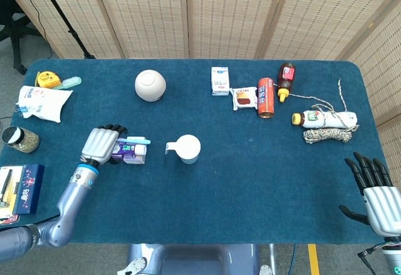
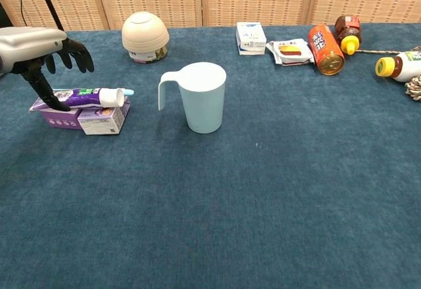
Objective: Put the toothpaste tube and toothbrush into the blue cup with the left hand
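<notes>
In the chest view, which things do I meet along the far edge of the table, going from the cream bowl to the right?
Cream bowl → small white-and-blue box → flat snack packet → orange can lying on its side → dark sauce bottle with yellow cap → yellow-capped bottle lying down.

Silver-backed left hand (image 1: 103, 145) and right hand (image 1: 378, 192) with black fingers; grey forearm, blue wrist ring.

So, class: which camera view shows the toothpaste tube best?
The chest view: the toothpaste tube lies side-on atop its box, cap and label visible. In the head view the left hand covers one end, and the tube looks small.
</notes>
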Tool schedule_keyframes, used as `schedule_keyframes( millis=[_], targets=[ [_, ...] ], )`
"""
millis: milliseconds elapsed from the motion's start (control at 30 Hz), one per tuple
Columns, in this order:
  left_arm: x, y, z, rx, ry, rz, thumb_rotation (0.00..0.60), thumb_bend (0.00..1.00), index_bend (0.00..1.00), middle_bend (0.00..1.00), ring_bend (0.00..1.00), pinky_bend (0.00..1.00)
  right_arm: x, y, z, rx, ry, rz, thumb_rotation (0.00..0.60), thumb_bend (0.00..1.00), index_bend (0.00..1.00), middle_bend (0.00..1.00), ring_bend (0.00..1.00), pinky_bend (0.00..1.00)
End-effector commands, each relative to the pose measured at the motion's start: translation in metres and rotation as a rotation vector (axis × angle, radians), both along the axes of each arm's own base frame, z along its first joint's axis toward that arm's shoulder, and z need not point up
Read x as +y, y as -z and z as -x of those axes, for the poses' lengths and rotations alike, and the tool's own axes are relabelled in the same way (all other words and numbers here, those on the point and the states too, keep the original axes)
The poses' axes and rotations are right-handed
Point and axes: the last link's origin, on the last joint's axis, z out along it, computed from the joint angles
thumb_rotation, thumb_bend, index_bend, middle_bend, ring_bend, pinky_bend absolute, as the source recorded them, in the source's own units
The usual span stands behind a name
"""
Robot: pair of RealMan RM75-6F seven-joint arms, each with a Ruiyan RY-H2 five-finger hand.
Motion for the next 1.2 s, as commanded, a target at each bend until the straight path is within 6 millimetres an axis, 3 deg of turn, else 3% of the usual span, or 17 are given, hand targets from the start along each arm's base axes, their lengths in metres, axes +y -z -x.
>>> schedule_keyframes(
  millis=[33, 267, 467, 733, 1200],
  targets=[
    [0.002, 0.006, -0.002, 0.015, -0.004, 0.001, 0.600, 0.08, 0.31, 0.31, 0.27, 0.34, 0.000, 0.000, 0.000, -0.002, 0.001, -0.001, 0.600, 0.00, 0.00, 0.00, 0.00, 0.00],
    [0.006, 0.017, -0.007, 0.047, -0.006, -0.008, 0.600, 0.11, 0.38, 0.37, 0.30, 0.38, -0.002, -0.001, 0.001, -0.011, 0.004, 0.006, 0.600, 0.00, 0.00, 0.00, 0.00, 0.00],
    [0.005, 0.026, -0.011, 0.059, -0.010, -0.007, 0.600, 0.23, 0.46, 0.42, 0.36, 0.44, -0.002, -0.001, 0.002, -0.020, 0.003, 0.002, 0.600, 0.00, 0.00, 0.00, 0.00, 0.00],
    [0.004, 0.032, -0.014, 0.075, -0.006, -0.022, 0.600, 0.30, 0.54, 0.50, 0.44, 0.50, -0.003, -0.002, 0.002, -0.028, 0.002, -0.002, 0.600, 0.00, 0.00, 0.00, 0.00, 0.00],
    [0.002, 0.012, -0.016, 0.053, 0.010, -0.075, 0.600, 0.32, 0.59, 0.53, 0.47, 0.53, -0.002, -0.002, 0.001, -0.034, 0.002, -0.002, 0.600, 0.00, 0.00, 0.00, 0.00, 0.00]
  ],
)
